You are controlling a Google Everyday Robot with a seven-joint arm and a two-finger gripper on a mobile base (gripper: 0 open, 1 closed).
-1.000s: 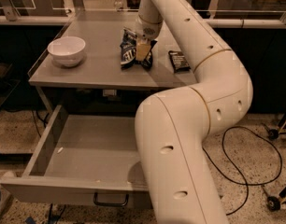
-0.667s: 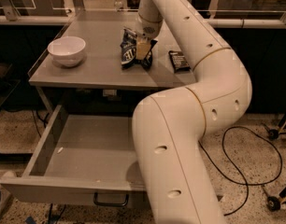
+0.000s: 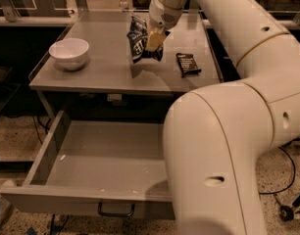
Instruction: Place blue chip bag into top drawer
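Nearest, the drawer (image 3: pixel 106 153) stands pulled open under the table (image 3: pixel 106 77), with a dark handle (image 3: pixel 115 212) on its front panel. The robot's white arm (image 3: pixel 223 146) fills the right foreground and hides the drawer's right end. Farther back, a white bowl (image 3: pixel 69 53) sits on the table at left and a flat black packet (image 3: pixel 188 63) at right. Between them the gripper (image 3: pixel 155 40) has its fingers closed on the right side of the blue bag (image 3: pixel 137 40). The bag hangs tilted just above the tabletop and casts a shadow. The crinkly foil could slip from this one-sided pinch during the carry. The bag could also catch the table's front edge on the way down to the drawer.
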